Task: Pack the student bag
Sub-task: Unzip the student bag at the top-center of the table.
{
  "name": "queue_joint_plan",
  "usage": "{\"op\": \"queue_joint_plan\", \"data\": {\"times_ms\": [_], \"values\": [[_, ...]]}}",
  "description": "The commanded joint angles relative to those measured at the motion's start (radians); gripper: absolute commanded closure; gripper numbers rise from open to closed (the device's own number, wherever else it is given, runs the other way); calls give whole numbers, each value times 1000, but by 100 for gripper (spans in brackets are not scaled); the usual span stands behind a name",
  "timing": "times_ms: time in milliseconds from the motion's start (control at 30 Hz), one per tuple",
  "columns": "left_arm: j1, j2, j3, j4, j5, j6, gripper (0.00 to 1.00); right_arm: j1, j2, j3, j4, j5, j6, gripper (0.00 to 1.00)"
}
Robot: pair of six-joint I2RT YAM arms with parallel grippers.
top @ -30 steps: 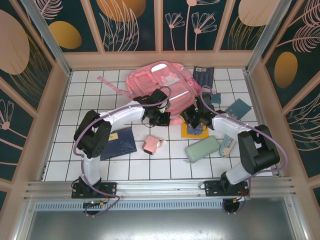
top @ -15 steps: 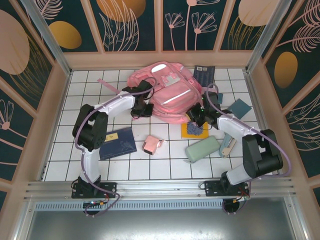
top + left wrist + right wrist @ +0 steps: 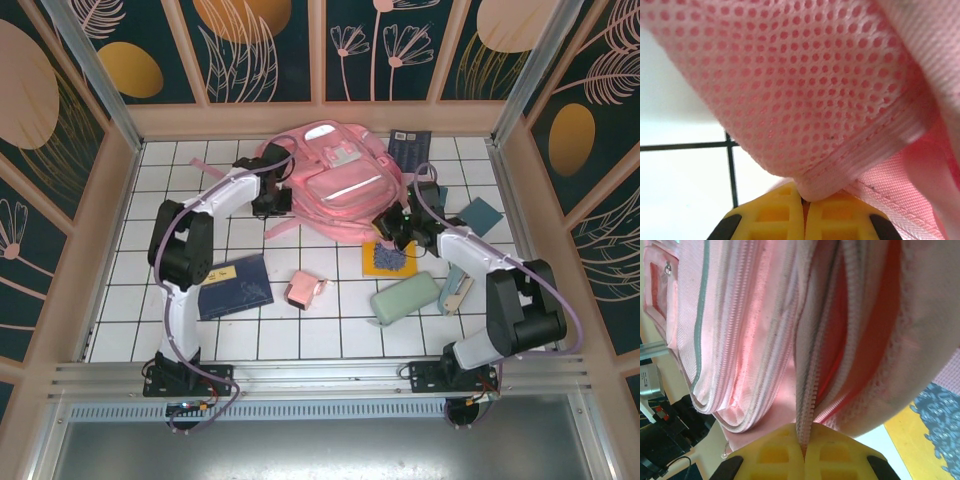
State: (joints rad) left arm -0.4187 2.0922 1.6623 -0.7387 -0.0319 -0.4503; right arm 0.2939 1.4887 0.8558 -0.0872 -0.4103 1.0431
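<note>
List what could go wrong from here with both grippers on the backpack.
The left gripper pinches only the thin mesh edge of the backpack; a pull could slip it free.
The right gripper grips just the zipper edge, which might slide out or strain.
The yellow booklet lies beside that corner and may get dragged.
</note>
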Motion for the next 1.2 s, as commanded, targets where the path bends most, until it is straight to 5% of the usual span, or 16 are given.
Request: {"op": "queue_joint_plan", "data": {"times_ms": [0,333,733,800,1033,1167], "values": [[80,-138,-105,-50,-288,-68,100,-23,44,95,-66,76,-101,100],[83,-338,-323,-49,-328,-134,100,17,359,481,-152,11,-311,100],[84,-322,-372,-21,-313,-163,100,31,696,911,-292,18,-458,100],[85,-314,-368,-21,-309,-163,100,34,706,926,-290,19,-466,89],[84,-338,-329,-19,-244,-162,50,9,642,897,-313,66,-501,48],[85,-372,-313,56,-95,-142,38,-13,549,813,-306,140,-530,39]]}}
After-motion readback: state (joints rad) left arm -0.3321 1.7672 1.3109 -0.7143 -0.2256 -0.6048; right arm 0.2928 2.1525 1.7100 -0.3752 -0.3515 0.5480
